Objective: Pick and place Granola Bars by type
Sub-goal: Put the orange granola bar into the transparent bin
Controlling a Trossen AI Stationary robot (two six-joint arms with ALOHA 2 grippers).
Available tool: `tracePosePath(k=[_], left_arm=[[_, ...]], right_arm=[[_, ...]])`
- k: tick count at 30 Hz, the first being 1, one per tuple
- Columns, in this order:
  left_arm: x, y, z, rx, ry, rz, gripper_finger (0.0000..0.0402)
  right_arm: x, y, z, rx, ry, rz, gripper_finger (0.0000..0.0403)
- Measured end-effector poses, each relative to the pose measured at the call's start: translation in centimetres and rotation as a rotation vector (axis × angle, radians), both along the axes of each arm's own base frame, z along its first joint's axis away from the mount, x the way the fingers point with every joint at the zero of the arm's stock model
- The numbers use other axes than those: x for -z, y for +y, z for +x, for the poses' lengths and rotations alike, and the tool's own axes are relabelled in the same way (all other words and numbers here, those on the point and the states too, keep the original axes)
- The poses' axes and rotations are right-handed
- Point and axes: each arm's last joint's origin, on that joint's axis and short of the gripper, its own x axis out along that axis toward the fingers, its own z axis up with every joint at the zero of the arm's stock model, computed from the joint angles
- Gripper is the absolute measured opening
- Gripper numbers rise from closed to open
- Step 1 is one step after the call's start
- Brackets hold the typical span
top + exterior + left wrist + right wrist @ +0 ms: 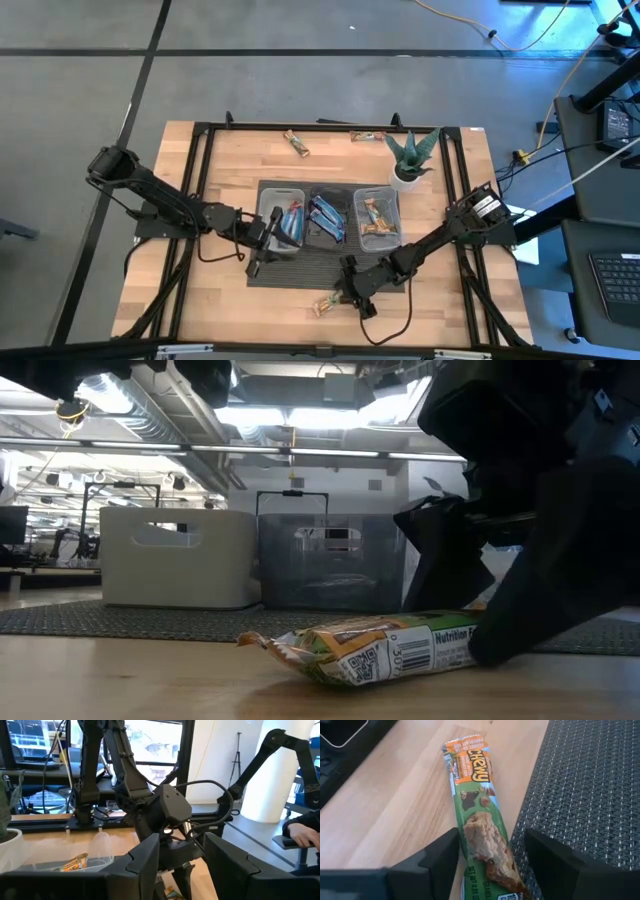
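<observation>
Bar (480, 815) in green wrapper is lying on the wood table (180, 290) just off the dark mat (590, 780), passing lengthwise between the open fingers of the right gripper (492, 865); left gripper (262, 248) is waiting by the bins, fingers partly apart

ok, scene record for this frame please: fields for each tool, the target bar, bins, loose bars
right tool: low over the table's near edge, fingers apart on either side of the green bar, not yet clamped
target bar: green Chewy wrapper, flat on bare wood beside the dark mat
left tool: at the left bin; nothing visibly held
bins: three in a row on the mat, each with bars inside
loose bars: two near the far edge
plant: far right, untouched
</observation>
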Motion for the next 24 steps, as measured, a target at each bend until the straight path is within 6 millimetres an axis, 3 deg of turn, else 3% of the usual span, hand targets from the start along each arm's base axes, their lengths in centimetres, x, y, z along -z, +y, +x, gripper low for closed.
tracePosePath(k=[10, 24], left_arm=[[0.01, 0.00, 0.00, 0.000, 0.001, 0.000, 0.0148], [0.03, 0.00, 0.00, 0.001, 0.003, 0.001, 0.0148]], right_arm=[[0.04, -0.01, -0.03, -0.004, 0.007, -0.003, 0.0149], [0.03, 0.01, -0.03, -0.006, 0.005, -0.002, 0.0134]])
